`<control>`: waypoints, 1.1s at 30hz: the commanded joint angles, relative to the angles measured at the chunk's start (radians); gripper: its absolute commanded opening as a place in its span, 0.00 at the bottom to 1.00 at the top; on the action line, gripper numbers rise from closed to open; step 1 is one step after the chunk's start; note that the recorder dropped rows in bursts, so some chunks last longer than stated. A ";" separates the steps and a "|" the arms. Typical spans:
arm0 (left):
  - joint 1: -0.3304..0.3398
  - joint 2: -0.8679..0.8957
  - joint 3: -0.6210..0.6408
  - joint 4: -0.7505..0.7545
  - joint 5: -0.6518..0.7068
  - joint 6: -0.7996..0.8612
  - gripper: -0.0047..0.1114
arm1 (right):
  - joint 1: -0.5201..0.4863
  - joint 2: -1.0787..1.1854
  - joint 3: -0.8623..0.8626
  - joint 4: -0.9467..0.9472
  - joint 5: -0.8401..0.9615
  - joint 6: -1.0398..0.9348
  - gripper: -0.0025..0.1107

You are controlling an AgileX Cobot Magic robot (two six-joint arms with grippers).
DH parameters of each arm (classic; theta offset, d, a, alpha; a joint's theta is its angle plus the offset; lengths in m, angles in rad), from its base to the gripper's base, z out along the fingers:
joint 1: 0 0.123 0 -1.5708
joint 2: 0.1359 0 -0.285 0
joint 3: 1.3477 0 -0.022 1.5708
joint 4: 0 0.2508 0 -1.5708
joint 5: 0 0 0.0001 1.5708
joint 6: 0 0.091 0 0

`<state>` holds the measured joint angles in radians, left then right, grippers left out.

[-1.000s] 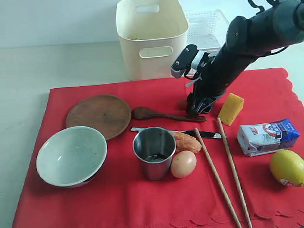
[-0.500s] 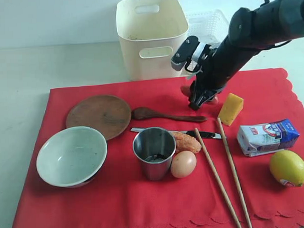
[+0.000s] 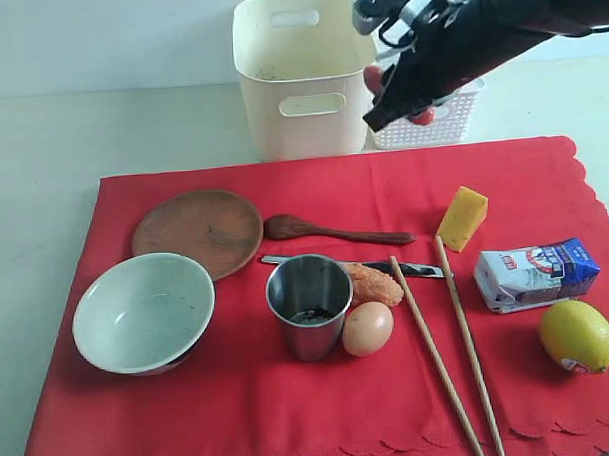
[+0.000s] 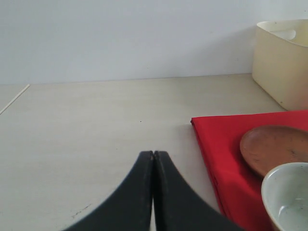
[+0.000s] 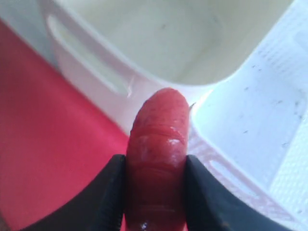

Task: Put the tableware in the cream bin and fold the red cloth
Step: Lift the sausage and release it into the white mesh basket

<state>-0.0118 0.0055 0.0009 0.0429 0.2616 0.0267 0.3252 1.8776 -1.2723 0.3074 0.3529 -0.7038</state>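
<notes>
**Sausage Aloft Over the Seam Between Two Bins**

Clamped across its width in the right gripper [image 3: 390, 103]: a glossy red sausage [image 5: 156, 144], long axis crosswise to the fingers, blunt ends poking out on either side. Hangs high above the far edge of the large scalloped red cloth [image 3: 241, 410], right at the gap between the tall cream plastic bin [image 3: 306, 123] and the small white lattice-walled basket [image 3: 439, 128]. Shows both rims below in the right wrist view, the cream one to one side of the sausage and the lattice one to the other.

Turns, judging from this, on which side of that seam to release. Being food and not tableware, probably belongs on the basket side, away from the cream bin.

Off the cloth's left edge, over bare table: the left gripper [image 4: 153, 157], black fingers pressed together on nothing.

On the cloth, none yet binned: round brown wooden plate [image 3: 198, 232], pale green-white bowl [image 3: 142, 312], steel cup [image 3: 309, 306], dark wooden spoon [image 3: 335, 230], metal knife [image 3: 416, 270], two long wooden chopsticks [image 3: 444, 368]. Plate and bowl nearer the left arm, chopsticks nearer the right.
</notes>
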 commanded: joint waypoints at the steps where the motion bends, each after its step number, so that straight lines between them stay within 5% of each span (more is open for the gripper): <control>1: 0.001 -0.006 -0.001 -0.006 -0.002 -0.004 0.06 | -0.003 -0.015 -0.004 0.000 -0.175 0.089 0.02; 10: 0.001 -0.006 -0.001 -0.006 -0.002 -0.004 0.06 | -0.064 0.055 -0.006 0.007 -0.442 0.262 0.02; 20: 0.001 -0.006 -0.001 -0.006 -0.002 -0.004 0.06 | -0.084 0.230 -0.191 0.083 -0.453 0.262 0.04; 26: 0.001 -0.006 -0.001 -0.006 -0.002 -0.004 0.06 | -0.084 0.233 -0.192 0.083 -0.472 0.262 0.40; 33: 0.001 -0.006 -0.001 -0.006 -0.002 -0.004 0.06 | -0.084 0.233 -0.192 0.083 -0.452 0.271 0.57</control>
<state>-0.0118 0.0055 0.0009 0.0429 0.2616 0.0267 0.2449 2.1142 -1.4538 0.3896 -0.1027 -0.4490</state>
